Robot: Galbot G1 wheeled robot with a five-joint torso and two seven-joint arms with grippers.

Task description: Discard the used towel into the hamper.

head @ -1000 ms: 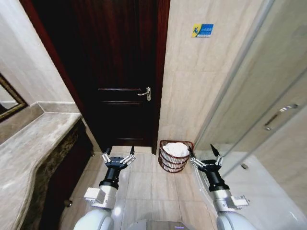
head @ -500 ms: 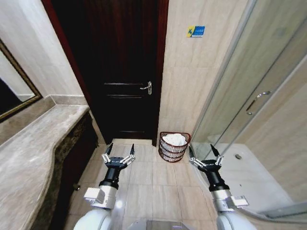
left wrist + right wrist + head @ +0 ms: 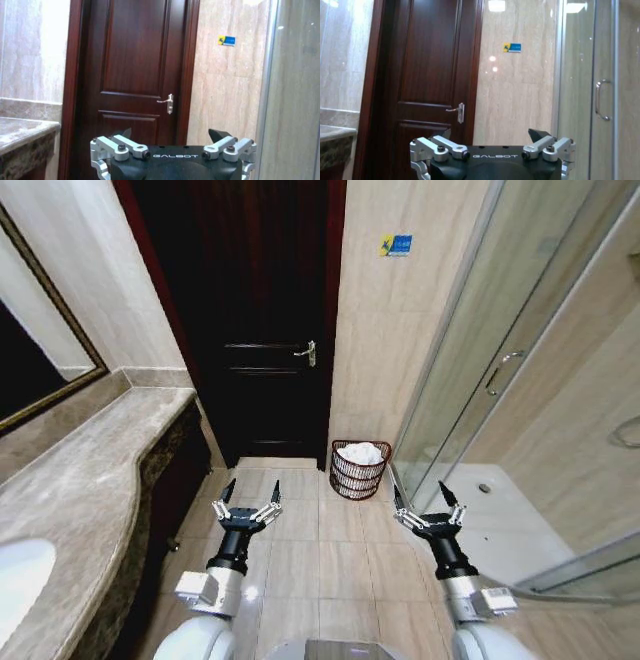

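Looks basically done: white towel (image 3: 362,451), we think, sits in hamper (image 3: 358,477); left gripper (image 3: 248,494) and right gripper (image 3: 424,497) spread wide, empty.

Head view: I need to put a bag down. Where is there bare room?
Bare floor tiles lie between the left gripper and the right gripper, both open, up to the door. The counter is bare near the door. The corner by the shower glass is crowded: the hamper holds a white towel.
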